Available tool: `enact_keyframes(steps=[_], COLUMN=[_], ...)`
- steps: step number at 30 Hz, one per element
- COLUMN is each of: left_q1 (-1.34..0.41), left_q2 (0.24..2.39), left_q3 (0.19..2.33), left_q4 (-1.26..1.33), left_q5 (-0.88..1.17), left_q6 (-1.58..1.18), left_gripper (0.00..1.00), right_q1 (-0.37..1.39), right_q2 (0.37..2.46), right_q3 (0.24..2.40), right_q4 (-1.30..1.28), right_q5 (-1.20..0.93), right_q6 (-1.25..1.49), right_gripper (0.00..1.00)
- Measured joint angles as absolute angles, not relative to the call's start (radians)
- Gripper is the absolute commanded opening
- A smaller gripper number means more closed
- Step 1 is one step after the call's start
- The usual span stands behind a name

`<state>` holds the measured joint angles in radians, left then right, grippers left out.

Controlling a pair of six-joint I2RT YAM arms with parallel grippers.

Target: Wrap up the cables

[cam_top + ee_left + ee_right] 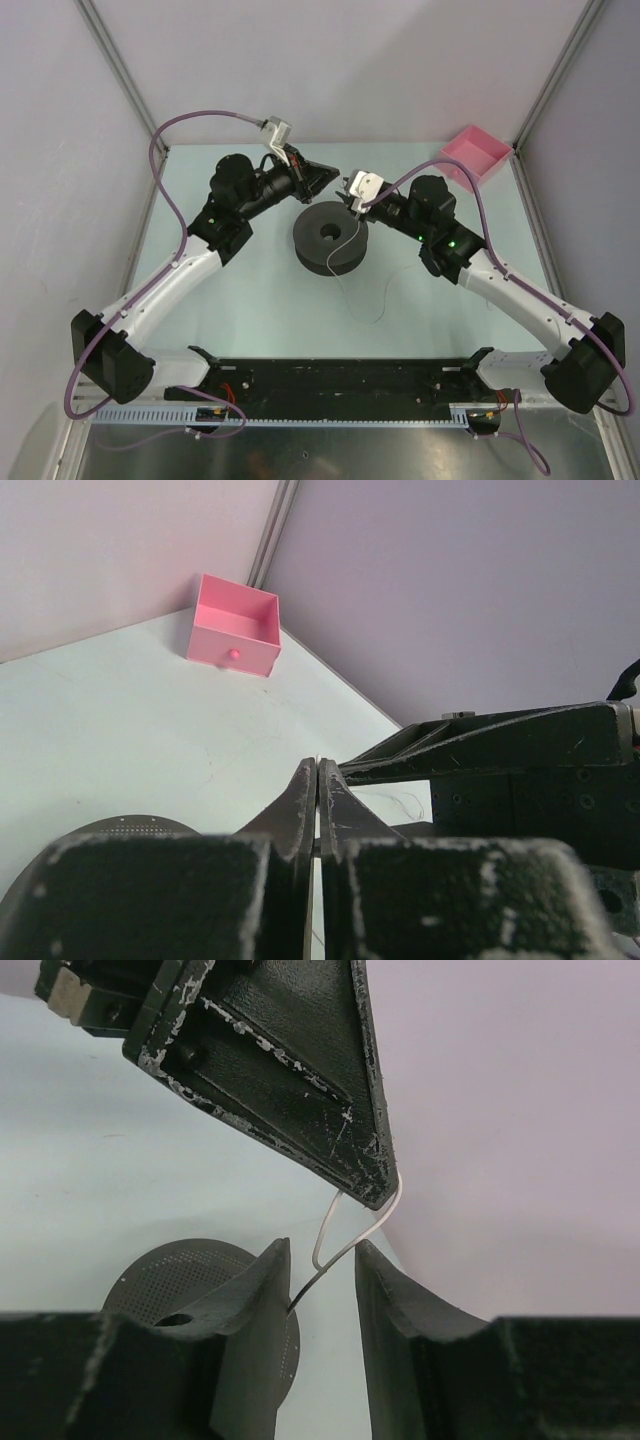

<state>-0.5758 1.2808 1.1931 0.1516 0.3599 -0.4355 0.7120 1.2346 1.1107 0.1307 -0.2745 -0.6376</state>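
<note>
Black slotted mounting rail (330,385), at the near edge of the pale tabletop (260,315). Both my arm bases sit at its ends.

Purple sheathed cables (165,135), one looping along each of my white-and-black arms. These are arm wiring, not the item being handled.

Thin whitish wire (372,322), hair-fine. A loose tail lies curled on the tabletop, just on the near side of the spool. From there the wire climbs across the spool's right half to my fingers above.

Dark grey round spool (330,240), with a centre hole and a perforated top face, lying flat at mid-table. Both my grippers meet just over its far edge.

My left gripper (317,772), jaws pressed together with no gap between them. The wire is pinched at their very tip. In the right wrist view a small white loop of it hangs down from that tip.

My right gripper (320,1252), fingers parted. The hanging loop sits in the gap between them, close to the left-hand finger in that view. I cannot tell whether it touches that finger.

Obstructions: my left gripper's scuffed black body fills the upper part of the right wrist view. One long right finger crosses the left wrist view and hides the table beyond it.

Pink open-topped plastic box (478,158), in the far right corner of the tabletop against the grey walls, well apart from the spool.
</note>
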Motion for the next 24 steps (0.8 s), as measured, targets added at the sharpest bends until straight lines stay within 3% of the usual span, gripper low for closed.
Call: enact_keyframes(steps=[3,10,12,13,17,21,24], left_q1=[-0.577,-0.579,-0.579,-0.579,-0.57,-0.5,-0.38], left_q2=[1.281,1.28,1.28,1.28,1.277,1.269,1.273], left_q3=[1.193,1.193,1.193,1.192,1.19,1.19,1.19], left_q4=[0.152,0.152,0.152,0.152,0.146,0.112,0.049], left_q5=[0.36,0.36,0.359,0.36,0.372,0.439,0.513], left_q6=[-0.427,-0.417,-0.417,-0.417,-0.419,-0.421,-0.412], left_gripper=[0.0,0.0,0.01,0.06,0.53,0.84,0.97], right_q1=[0.712,0.701,0.694,0.69,0.675,0.628,0.563], right_q2=[1.236,1.239,1.241,1.242,1.243,1.243,1.236], right_q3=[1.111,1.111,1.111,1.111,1.111,1.111,1.111], right_q4=[0.139,0.147,0.147,0.148,0.146,0.125,0.094], right_q5=[-0.273,-0.273,-0.273,-0.273,-0.274,-0.274,-0.276], right_q6=[-0.627,-0.6,-0.595,-0.592,-0.578,-0.571,-0.568], right_gripper=[0.29,0.03,0.01,0.0,0.0,0.0,0.0])
